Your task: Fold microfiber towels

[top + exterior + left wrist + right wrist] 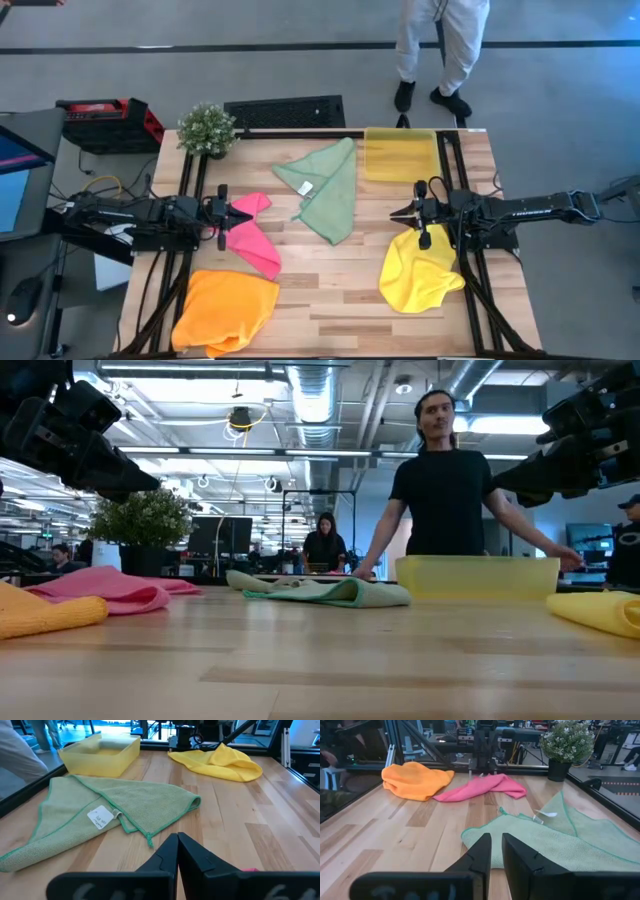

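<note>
From above, the left gripper [238, 212] hangs over the hot pink towel [252, 240], and the right gripper [400, 212] sits just above the far edge of the bright yellow towel [418, 272]. The pale green towel [326, 186] lies crumpled between the two sets of fingertips, with the orange towel [226, 308] off to the near side of the left arm. The yellow tray [399, 153] stands just beside the green cloth, so a sweeping fold could drag cloth against it.

At table height, both arms hang well clear of the wood, and a person [445, 490] stands right behind the tray [478, 576]. A fast reach toward that edge risks coming close to their hands.

Past the left fingers [192, 854], which are pressed fully together with nothing between them, the green towel [100, 815] lies ahead with a corner doubled over and its label [99, 817] exposed. Pinching there would likely catch two layers and give a skewed fold.

The right fingers [517, 857] stand slightly apart, holding nothing, with the green towel's [560, 842] hem directly in front. That narrow gap may push the floppy edge along the table instead of taking it.
</note>
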Controlling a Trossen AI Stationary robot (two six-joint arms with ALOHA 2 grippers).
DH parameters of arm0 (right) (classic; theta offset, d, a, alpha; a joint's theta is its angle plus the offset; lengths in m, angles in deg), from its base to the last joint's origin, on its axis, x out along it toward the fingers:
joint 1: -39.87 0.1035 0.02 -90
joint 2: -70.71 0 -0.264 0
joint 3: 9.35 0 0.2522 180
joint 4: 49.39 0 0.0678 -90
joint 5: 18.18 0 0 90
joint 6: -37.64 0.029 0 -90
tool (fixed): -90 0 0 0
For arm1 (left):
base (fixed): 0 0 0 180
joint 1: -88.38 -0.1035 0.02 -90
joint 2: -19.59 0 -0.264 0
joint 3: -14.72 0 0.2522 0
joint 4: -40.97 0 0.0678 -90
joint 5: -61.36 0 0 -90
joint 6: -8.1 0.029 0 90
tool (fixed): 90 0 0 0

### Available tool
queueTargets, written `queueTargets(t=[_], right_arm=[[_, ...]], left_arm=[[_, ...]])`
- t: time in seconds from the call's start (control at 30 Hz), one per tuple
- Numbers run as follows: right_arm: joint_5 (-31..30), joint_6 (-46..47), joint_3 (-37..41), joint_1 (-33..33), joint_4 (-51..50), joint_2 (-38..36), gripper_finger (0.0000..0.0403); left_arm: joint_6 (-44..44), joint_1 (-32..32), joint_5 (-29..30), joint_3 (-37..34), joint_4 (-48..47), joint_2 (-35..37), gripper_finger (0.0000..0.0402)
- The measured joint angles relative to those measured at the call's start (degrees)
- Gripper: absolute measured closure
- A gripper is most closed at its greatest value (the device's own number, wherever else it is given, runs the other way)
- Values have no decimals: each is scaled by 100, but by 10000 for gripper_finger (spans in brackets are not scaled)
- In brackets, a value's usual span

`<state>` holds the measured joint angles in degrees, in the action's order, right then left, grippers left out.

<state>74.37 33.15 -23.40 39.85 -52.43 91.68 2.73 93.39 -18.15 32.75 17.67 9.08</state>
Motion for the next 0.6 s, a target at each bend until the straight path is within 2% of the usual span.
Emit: queueTargets(t=[0.47,0.6], right_arm=[[0,0,2,1,0,2,333],[-21,-184,2,-7,0,0,333]], left_arm=[[9,1,1,0,2,0,401],[254,-1,56,-22,211,0,401]])
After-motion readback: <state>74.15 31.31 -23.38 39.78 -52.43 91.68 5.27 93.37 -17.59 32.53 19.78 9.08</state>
